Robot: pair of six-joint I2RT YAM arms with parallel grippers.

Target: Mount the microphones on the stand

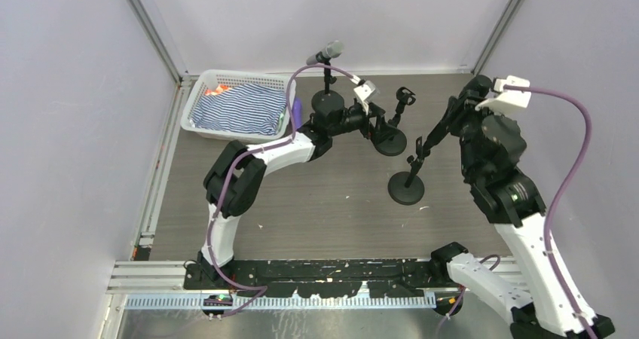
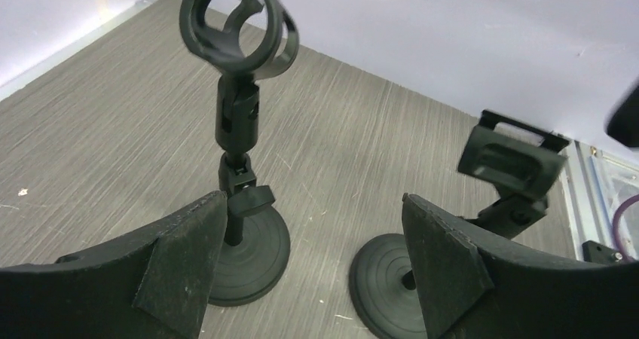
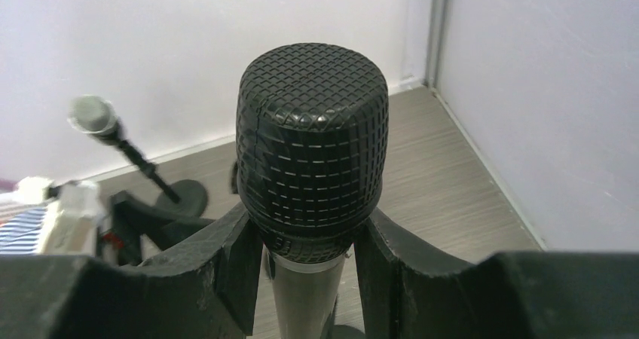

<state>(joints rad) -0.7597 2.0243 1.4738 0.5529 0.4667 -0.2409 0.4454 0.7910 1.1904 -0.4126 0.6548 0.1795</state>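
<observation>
Right gripper is clamped on the black microphone just under its head, at two o'clock on the table. Left gripper gapes wide, holding nothing, facing an empty stand. Silver-grey microphone sits clipped at twelve, and the purple microphone lies at eleven beside the basket

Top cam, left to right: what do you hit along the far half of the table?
white basket → purple microphone → stand holding the silver-grey microphone → empty clip stand → black microphone in the right hand. The left hand and near stand overlap the empty one, so both are left out.
</observation>
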